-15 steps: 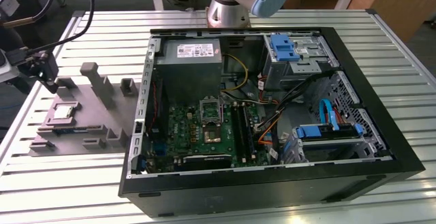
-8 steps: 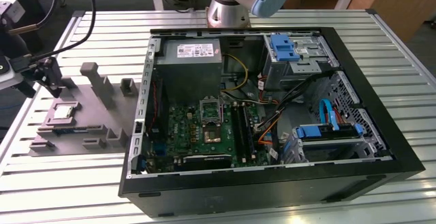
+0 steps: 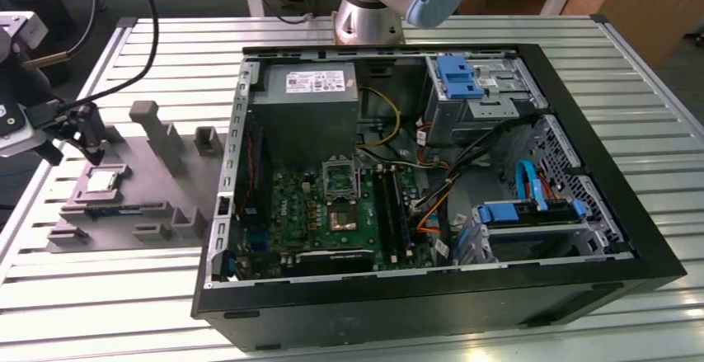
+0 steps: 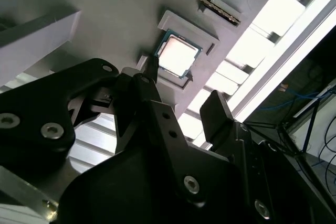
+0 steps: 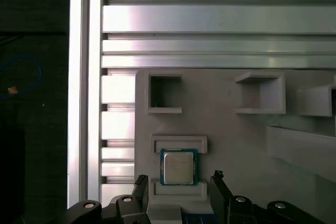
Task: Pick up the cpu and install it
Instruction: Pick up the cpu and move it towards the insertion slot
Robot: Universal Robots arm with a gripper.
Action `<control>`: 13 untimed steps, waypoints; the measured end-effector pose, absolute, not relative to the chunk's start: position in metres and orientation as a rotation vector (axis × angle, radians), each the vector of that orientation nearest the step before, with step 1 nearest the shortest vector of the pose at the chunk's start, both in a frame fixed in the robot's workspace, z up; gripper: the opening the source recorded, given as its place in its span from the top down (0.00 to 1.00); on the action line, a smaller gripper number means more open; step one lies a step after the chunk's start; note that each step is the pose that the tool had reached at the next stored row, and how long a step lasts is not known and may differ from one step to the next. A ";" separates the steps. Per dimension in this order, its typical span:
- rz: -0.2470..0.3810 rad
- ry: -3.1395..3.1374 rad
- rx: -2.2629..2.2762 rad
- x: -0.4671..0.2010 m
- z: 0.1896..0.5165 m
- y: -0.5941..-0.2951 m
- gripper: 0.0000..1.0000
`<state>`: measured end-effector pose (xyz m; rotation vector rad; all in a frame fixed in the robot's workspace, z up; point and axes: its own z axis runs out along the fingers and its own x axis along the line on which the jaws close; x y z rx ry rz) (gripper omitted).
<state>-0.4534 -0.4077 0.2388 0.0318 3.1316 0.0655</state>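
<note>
- Slatted aluminium table (image 3: 110, 296) carried a grey holder block (image 3: 124, 212); the cpu (image 5: 178, 167) lay flat in its recess.
- My gripper (image 5: 178, 178) hung just above, fingers apart either side, clamping nothing.
- Pick-up and install both remained, I judged; the socket (image 3: 342, 182) in the PC case (image 3: 616, 238) looked unfilled.

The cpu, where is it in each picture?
Exterior view: the cpu sits in the grey holder, at the exterior view's left of the PC case.
First wrist view: the cpu lies in its holder pocket, seen between the open jaws' tips.
Second wrist view: same pocket, just beyond the jaws.
Shared landmark: the grey holder.
</note>
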 end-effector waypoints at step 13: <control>0.065 3.132 0.033 -0.453 0.233 -0.408 0.41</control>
